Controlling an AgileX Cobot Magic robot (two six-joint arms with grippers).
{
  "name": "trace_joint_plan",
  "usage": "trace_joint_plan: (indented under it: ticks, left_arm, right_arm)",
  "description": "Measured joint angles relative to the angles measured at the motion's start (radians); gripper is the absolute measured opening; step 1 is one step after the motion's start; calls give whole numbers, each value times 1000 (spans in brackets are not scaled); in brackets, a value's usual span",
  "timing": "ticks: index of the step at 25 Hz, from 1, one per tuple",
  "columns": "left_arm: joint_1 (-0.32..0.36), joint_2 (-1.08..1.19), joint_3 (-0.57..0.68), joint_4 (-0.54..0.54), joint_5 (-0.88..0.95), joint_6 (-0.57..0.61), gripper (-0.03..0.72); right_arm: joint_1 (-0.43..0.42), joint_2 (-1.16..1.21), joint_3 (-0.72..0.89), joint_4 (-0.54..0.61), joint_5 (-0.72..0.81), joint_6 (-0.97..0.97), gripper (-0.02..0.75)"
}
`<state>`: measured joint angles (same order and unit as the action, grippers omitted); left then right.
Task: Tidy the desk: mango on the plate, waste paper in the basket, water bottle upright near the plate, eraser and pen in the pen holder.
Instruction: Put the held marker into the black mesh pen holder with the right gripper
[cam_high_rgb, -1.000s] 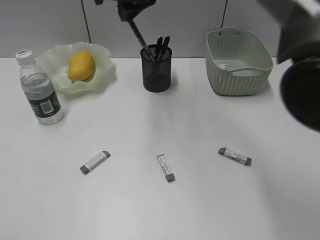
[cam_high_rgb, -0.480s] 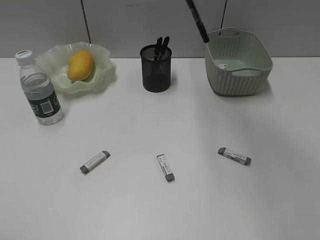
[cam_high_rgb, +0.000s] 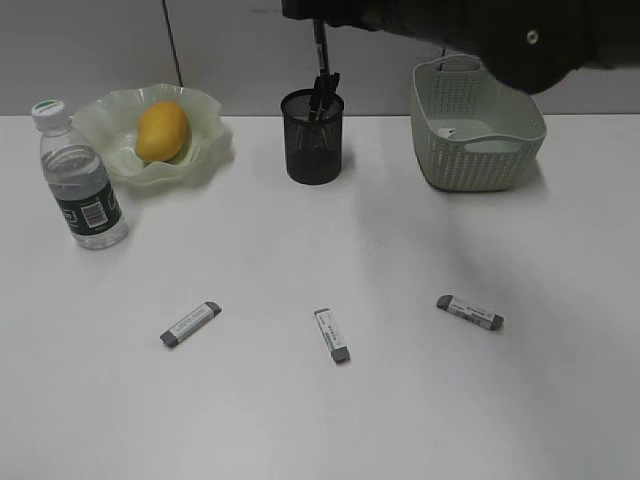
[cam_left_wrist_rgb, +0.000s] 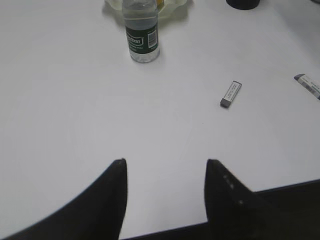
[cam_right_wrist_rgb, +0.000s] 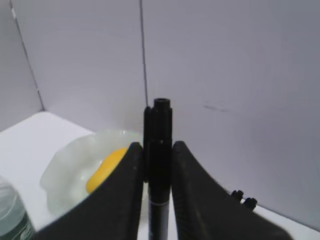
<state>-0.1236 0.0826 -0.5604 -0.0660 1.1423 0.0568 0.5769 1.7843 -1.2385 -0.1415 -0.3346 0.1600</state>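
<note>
My right gripper is shut on a black pen and holds it upright just above the black mesh pen holder, which has other pens in it. The mango lies in the wavy green plate. The water bottle stands upright left of the plate. Three grey-white erasers lie on the desk. The green basket stands back right; a small white bit shows inside. My left gripper is open and empty, well above the desk's near edge.
A grey partition wall runs behind the desk. My dark right arm reaches across the top of the exterior view, over the basket. The left wrist view shows the bottle and two erasers.
My right arm has swung the pen from up near the basket leftward to upright over the pen holder. The things on the desk have not moved.
</note>
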Motion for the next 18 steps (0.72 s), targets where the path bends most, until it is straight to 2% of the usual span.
trace_joint_plan:
  ticks: [6,9,18]
  left_arm:
    - [0,0,0,0,0,0,382]
    - [0,0,0,0,0,0,382]
    - [0,0,0,0,0,0,382]
  right_arm:
    - [-77,167,5,78,-340,-17,164]
    - [-88,232,-2,95,-461,-46,166]
    - [-88,410,-194,98,-485,-90,182]
